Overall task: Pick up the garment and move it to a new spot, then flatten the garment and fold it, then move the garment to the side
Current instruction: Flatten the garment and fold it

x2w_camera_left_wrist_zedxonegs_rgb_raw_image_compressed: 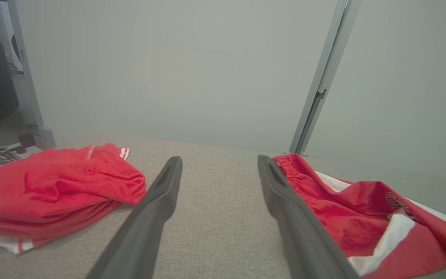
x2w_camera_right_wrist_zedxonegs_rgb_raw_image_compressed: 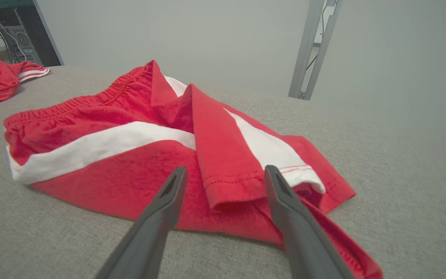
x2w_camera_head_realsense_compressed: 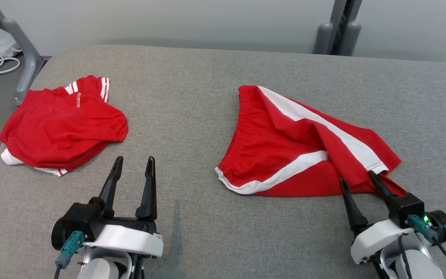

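While R gripper (x2w_camera_head_realsense_compressed: pixel 357 179) is spread apart astride the near hem of red shorts (x2w_camera_head_realsense_compressed: pixel 277 143), push fwd & low so both layers get pinched. L gripper (x2w_camera_head_realsense_compressed: pixel 134 159) also apart, shorts off to its right.

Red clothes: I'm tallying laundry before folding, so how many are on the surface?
2. A crumpled red garment lies at the left, beyond the left gripper; red shorts lie at the right, their hem at the right gripper. More could hide under folds.
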You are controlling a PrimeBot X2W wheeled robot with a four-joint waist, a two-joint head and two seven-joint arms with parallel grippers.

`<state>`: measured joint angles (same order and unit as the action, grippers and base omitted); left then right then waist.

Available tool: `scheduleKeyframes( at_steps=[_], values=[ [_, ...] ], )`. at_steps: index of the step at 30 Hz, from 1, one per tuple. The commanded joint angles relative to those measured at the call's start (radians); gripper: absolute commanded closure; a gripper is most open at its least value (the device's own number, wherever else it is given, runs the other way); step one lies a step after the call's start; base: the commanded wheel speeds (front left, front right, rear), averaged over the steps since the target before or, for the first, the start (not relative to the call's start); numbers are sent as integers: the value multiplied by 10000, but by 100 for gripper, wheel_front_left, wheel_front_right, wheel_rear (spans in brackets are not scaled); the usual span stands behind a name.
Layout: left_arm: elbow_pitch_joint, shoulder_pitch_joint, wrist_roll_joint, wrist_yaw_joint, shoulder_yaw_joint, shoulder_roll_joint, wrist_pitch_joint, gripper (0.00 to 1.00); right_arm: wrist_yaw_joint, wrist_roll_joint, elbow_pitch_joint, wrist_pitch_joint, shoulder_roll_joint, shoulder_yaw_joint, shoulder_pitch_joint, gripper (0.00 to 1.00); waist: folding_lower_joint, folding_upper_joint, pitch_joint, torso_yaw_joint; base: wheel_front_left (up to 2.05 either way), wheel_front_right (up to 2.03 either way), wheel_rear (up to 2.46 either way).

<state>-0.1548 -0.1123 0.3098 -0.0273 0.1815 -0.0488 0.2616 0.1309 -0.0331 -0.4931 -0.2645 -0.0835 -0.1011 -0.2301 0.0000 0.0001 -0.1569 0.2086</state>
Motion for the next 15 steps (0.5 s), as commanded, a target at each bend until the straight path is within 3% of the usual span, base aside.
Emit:
scheduleKeyframes(
  at_steps=[1,5,7,8,9,15],
  values=[
    [9,-226,56,-42,19,-31,35,0,-3,115,-156,-15,-62,93,-127,0,0,-1,-68,72,0,0,0],
    [36,-259,105,-79,47,-33,35,0,-3,166,-413,-13,-33,242,-282,0,0,-1,-168,147,0,0,0],
    [44,-295,132,-96,55,-32,35,0,-3,172,-513,-13,-10,353,-332,64,0,-1,-216,167,0,0,0],
    [44,-295,132,-96,55,-32,35,0,-3,172,-513,-13,-10,353,-332,64,0,-1,-216,167,0,0,0],
    [43,-316,148,-91,60,-31,35,0,-3,175,-536,-13,2,417,-366,100,0,-1,-236,173,0,0,0],
    [-15,-331,216,-157,92,-33,35,0,-3,168,-268,-13,22,707,-477,100,0,-1,-234,153,0,0,0]
  ],
)
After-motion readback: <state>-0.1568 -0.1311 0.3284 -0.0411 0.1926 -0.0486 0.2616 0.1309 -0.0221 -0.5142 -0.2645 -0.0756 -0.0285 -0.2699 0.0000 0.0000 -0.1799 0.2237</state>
